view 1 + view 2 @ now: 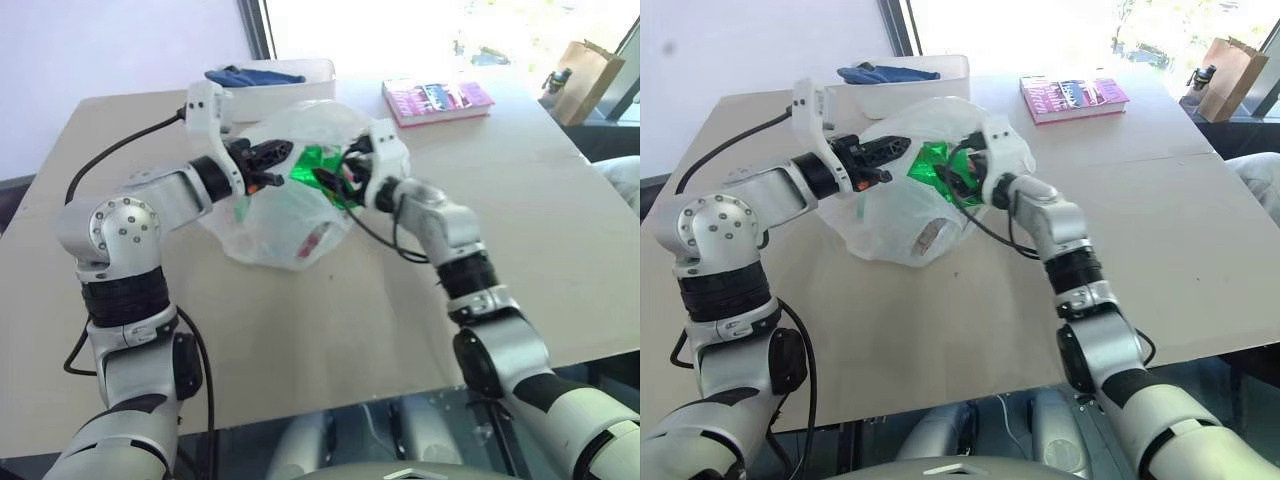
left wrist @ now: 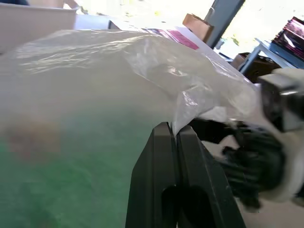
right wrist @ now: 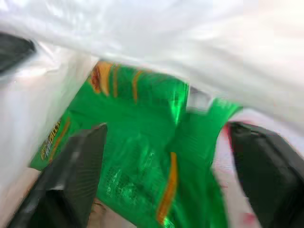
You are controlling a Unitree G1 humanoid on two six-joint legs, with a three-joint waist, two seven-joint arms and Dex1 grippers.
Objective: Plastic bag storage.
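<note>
Right wrist view looks straight into the plastic bag [image 3: 156, 28]: the green snack packet [image 3: 142, 156] lies just ahead, between the spread fingers of the right gripper [image 3: 166, 180], its long side running across them. The right gripper is released, holding nothing. The left gripper [image 2: 175, 137] is clenched on the bag's rim, lifting the mouth open. The bag sits mid-table [image 1: 300, 340], thin, crinkly, translucent white with faint pink print.
</note>
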